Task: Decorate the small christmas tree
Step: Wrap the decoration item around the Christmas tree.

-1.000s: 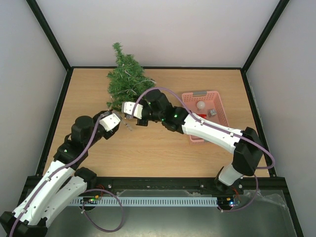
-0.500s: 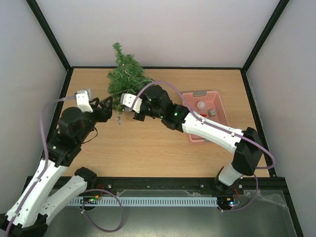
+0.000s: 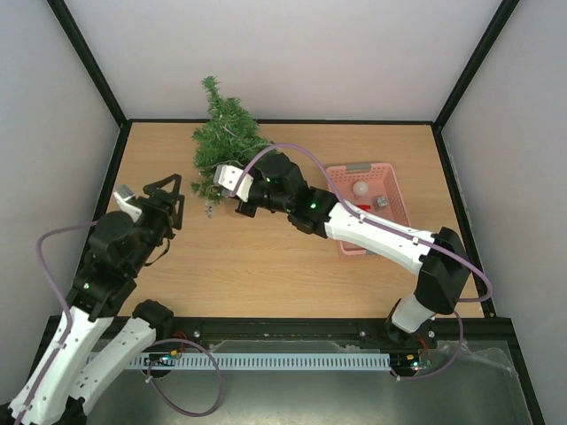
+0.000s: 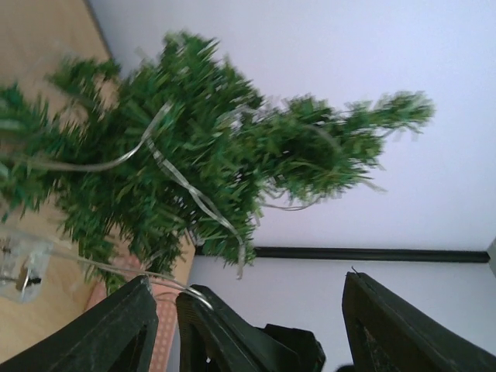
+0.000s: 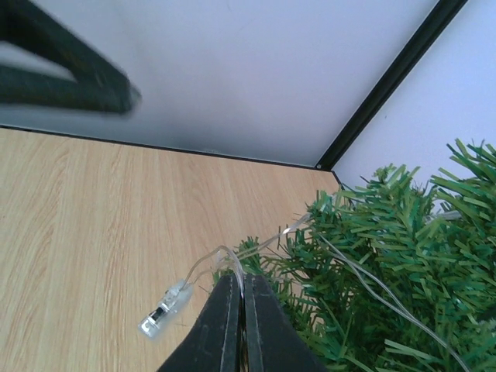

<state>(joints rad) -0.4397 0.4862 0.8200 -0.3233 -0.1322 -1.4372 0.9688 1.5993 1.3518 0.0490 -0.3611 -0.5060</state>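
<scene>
The small christmas tree (image 3: 229,146) stands at the back left of the table, with a thin clear light wire (image 4: 180,177) wound through its branches. My right gripper (image 3: 215,189) sits at the tree's lower left edge, shut on that wire (image 5: 242,273). The wire's clear plug (image 5: 163,311) dangles just left of the fingers, above the wood. Further left, apart from the tree, my left gripper (image 3: 166,188) is open and holds nothing. In the left wrist view the tree (image 4: 209,163) fills the frame, and the right gripper's black body shows between my open fingers (image 4: 116,333).
A pink basket (image 3: 390,190) stands behind and partly under the right arm, holding a white ball (image 3: 361,189) and small ornaments. The right forearm (image 3: 372,228) stretches across the table's middle. Black frame posts and white walls close in the back and sides.
My left arm has swung left and back from the tree, its gripper now open and turned toward the tree. The right gripper has shifted slightly left, still pinching the wire.
</scene>
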